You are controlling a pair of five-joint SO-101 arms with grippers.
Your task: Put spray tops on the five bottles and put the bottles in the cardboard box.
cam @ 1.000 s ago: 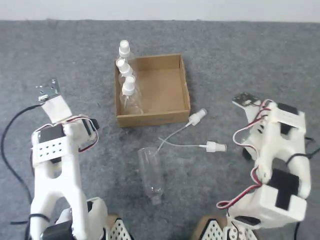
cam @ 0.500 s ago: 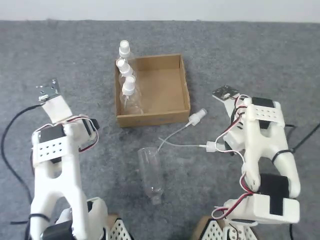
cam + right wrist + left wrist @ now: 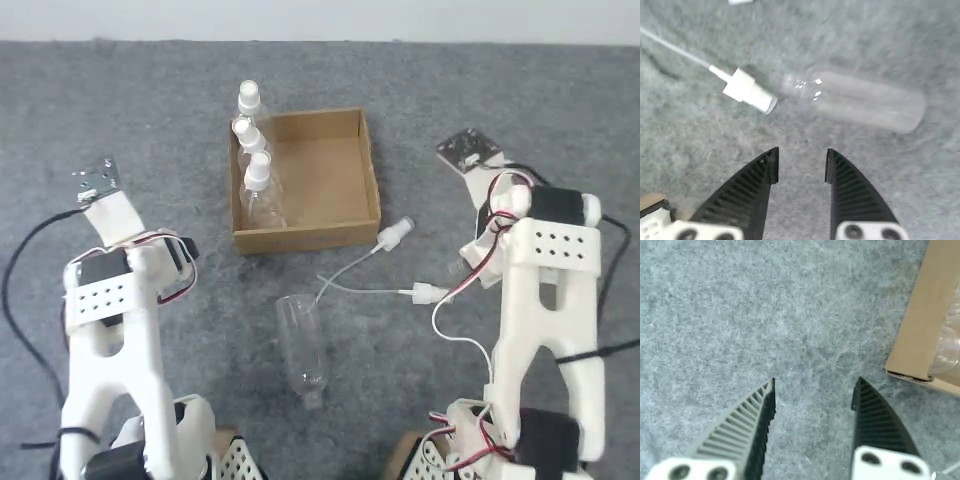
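The cardboard box [image 3: 320,175] holds two capped bottles [image 3: 258,190] along its left wall, and a third capped bottle [image 3: 248,100] stands at its back left corner. An uncapped clear bottle [image 3: 302,340] lies on the carpet in front of the box. Two spray tops [image 3: 397,233] [image 3: 432,293] with long tubes lie to its right. My right gripper [image 3: 801,152] hangs partly shut just short of a spray top [image 3: 747,90] and another uncapped bottle [image 3: 870,102] lying on its side. My left gripper [image 3: 815,382] is open over bare carpet near a box corner [image 3: 922,340].
Grey carpet [image 3: 480,110] covers the whole table. The left arm [image 3: 110,300] stands at the front left and the right arm [image 3: 540,290] at the front right, its body covering the carpet beside the nearer spray top.
The right arm has unfolded, swung in toward the spray tops and lifted, with its wrist now farther back. The left arm and all bottles have stayed put.
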